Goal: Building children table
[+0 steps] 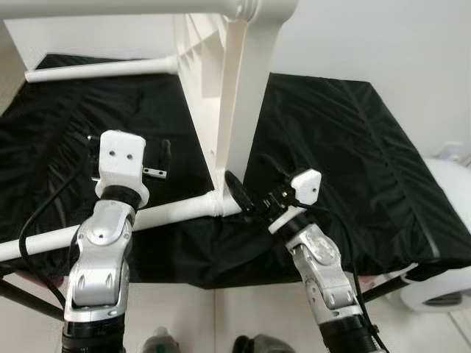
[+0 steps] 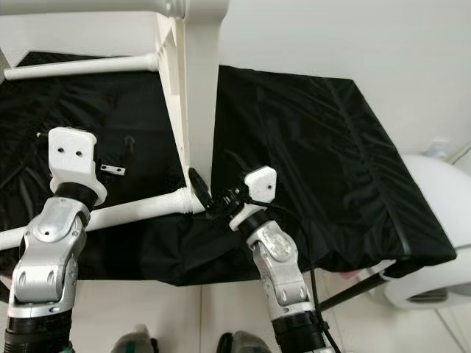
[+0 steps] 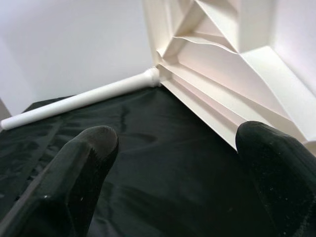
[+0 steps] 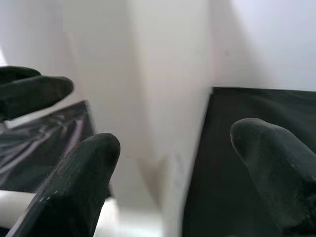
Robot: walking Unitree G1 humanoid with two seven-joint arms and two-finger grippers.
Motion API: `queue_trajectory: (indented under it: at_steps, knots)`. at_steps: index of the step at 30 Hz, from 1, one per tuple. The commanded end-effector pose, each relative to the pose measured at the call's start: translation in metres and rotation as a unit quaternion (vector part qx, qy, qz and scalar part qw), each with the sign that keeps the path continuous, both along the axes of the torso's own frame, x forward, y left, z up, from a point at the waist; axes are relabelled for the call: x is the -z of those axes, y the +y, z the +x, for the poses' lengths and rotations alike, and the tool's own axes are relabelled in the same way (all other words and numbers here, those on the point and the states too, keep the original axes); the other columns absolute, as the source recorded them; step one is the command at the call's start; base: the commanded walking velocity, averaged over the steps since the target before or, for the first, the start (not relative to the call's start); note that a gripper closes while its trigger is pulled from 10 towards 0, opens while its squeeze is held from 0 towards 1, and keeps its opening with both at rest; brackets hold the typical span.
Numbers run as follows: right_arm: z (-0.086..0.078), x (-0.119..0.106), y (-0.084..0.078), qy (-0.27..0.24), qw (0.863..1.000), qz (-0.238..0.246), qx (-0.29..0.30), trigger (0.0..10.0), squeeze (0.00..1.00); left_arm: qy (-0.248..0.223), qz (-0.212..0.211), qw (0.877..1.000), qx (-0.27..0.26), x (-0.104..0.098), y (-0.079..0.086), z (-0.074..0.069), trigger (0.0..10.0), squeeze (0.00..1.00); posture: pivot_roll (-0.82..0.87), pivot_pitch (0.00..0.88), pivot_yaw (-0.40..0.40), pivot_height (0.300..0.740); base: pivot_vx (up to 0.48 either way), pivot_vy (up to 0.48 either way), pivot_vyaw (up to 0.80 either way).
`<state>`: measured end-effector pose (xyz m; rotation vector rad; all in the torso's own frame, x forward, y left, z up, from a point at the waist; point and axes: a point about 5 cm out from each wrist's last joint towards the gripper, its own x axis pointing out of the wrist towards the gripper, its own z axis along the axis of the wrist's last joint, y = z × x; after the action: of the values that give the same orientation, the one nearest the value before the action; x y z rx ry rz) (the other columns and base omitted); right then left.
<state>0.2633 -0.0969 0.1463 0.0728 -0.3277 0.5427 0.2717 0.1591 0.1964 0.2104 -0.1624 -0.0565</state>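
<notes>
Jaws: both our grippers released, right gripper straddling table edge | left gripper beside | risk: upended children table tips if we push, near leg loosens.

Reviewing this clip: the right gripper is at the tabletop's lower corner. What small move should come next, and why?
Probably close the right gripper on the white tabletop edge: its fingers are open, straddling the corner by the leg joint. The left gripper hovers open over the black cloth.

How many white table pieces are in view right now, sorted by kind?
Table top: 1
Legs: 3
Total: 4
</notes>
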Motion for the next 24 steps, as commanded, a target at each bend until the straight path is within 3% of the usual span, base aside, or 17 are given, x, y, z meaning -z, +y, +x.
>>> queue_trajectory:
  at_steps: [1, 12, 24]
  knots:
    - [-0.003, -0.001, -0.007, -0.007, 1.000, -0.005, 0.016, 10.0, 0.00, 0.005, 0.002, 1.000, 0.027, 0.003, -0.005, 0.004, 10.0, 0.00, 0.05, 0.030, -0.015, 0.740, 0.000, 0.000, 0.00]
    - [-0.001, -0.002, -0.016, -0.006, 0.999, -0.009, 0.039, 10.0, 0.00, 0.005, 0.004, 1.000, 0.021, 0.007, -0.007, 0.007, 10.0, 0.00, 0.04, 0.024, -0.027, 0.740, 0.000, 0.000, 0.00]
    - [0.014, -0.003, -0.045, 0.008, 0.989, -0.001, 0.148, 10.0, 0.00, 0.007, -0.004, 1.000, 0.015, 0.015, -0.006, 0.006, 10.0, 0.00, 0.03, 0.008, -0.030, 0.740, 0.000, 0.000, 0.00]
